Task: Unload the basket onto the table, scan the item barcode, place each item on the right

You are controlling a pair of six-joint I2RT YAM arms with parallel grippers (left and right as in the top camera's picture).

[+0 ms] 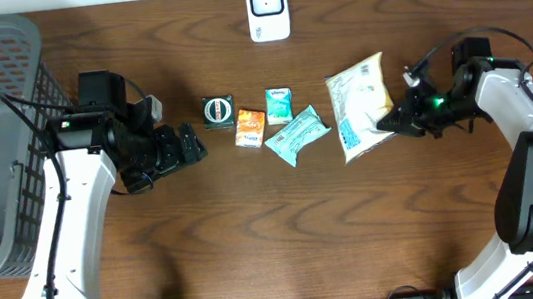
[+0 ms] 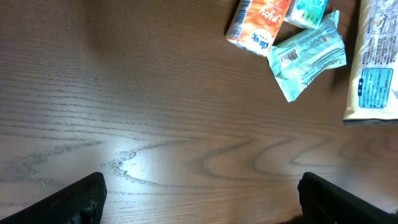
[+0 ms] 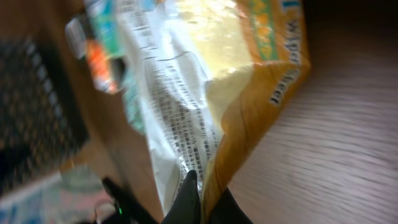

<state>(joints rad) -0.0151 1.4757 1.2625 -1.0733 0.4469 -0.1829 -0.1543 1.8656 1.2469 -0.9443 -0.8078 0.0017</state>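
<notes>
Bag [image 1: 360, 107], lying right of the small packets [image 1: 297, 134], is clamped at its near edge by the right gripper [image 1: 396, 121] — judged light, crinkly and slippery, best taken by the sealed rim. The left gripper [image 1: 198, 145] is spread wide, empty.

The crinkled white-and-yellow bag [image 1: 356, 99] lies pinched at its right edge in my right gripper [image 1: 391, 120]; the white scanner [image 1: 268, 8] sits well apart.

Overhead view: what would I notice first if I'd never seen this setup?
Probably the big white-and-yellow bag right of centre, its edge pinched by the right arm's fingers. Next comes the row of small packets mid-table. The grey basket fills the left edge, and a white device sits at the top.
</notes>
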